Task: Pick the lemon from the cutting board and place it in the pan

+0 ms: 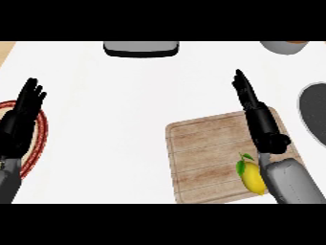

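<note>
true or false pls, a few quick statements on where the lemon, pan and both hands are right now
1. The lemon lies on the cutting board. True.
2. The right hand is curled round the lemon. False: its fingers are straight and hold nothing, and the lemon lies beside the forearm.
3. The pan sits to the left of the cutting board. False: it is to the board's right, cut off by the view's right edge.
4. The left hand is open, above a red-rimmed plate at the view's left. True.
</note>
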You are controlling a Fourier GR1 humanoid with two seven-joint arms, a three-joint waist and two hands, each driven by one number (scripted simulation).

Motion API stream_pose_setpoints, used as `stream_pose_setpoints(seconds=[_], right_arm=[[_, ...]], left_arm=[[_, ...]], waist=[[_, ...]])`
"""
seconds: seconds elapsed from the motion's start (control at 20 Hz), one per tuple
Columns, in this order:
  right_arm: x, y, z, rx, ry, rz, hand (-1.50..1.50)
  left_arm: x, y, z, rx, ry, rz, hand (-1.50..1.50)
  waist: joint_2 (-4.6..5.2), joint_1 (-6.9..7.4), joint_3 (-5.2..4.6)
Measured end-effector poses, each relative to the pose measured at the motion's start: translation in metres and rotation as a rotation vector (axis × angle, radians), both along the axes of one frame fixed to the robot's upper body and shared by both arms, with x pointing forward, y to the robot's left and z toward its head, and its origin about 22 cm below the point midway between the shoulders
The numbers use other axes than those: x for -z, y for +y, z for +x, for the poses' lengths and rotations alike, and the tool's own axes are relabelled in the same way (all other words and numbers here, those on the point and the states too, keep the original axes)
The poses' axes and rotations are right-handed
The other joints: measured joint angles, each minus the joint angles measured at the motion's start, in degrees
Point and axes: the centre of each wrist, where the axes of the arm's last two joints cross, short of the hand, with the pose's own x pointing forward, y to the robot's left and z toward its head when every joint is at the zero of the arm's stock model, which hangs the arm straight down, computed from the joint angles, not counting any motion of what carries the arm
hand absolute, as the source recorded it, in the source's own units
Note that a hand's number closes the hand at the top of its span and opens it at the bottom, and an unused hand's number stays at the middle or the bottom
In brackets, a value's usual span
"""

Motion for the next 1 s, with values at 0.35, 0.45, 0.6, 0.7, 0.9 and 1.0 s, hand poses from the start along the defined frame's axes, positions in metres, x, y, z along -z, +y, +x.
stream_pose_setpoints(seconds=[0.35, 0.45, 0.6, 0.7, 0.9, 1.0], right_arm=[[0.008, -0.006, -0.003, -0.568, 0.168, -0.148, 1.50], [0.003, -0.035, -0.003, -0.628, 0.111, -0.210, -1.50], [-0.008, -0.087, -0.005, -0.613, -0.015, -0.259, -1.50], [-0.023, -0.119, -0.006, -0.594, -0.101, -0.297, -1.50], [-0.067, -0.175, -0.004, -0.550, -0.185, -0.430, -1.50], [-0.095, -0.189, -0.001, -0.548, -0.191, -0.525, -1.50]], left_arm=[[-0.009, -0.021, 0.012, 0.024, -0.022, 0.013, 0.00], [-0.008, -0.028, 0.013, 0.024, 0.001, 0.004, 0.00], [-0.008, -0.032, 0.012, 0.014, 0.017, -0.007, 0.00], [-0.013, -0.033, 0.014, 0.009, 0.019, -0.013, 0.00], [-0.016, -0.045, 0.015, 0.010, 0.019, -0.011, 0.00], [-0.020, -0.044, 0.016, 0.017, 0.023, -0.011, 0.00]], waist=[[-0.17, 1.17, 0.06], [-0.33, 0.35, 0.10], [-0.63, -0.52, 0.12], [-0.77, -0.99, 0.10], [-0.80, -0.76, 0.04], [-0.82, -0.49, 0.00]])
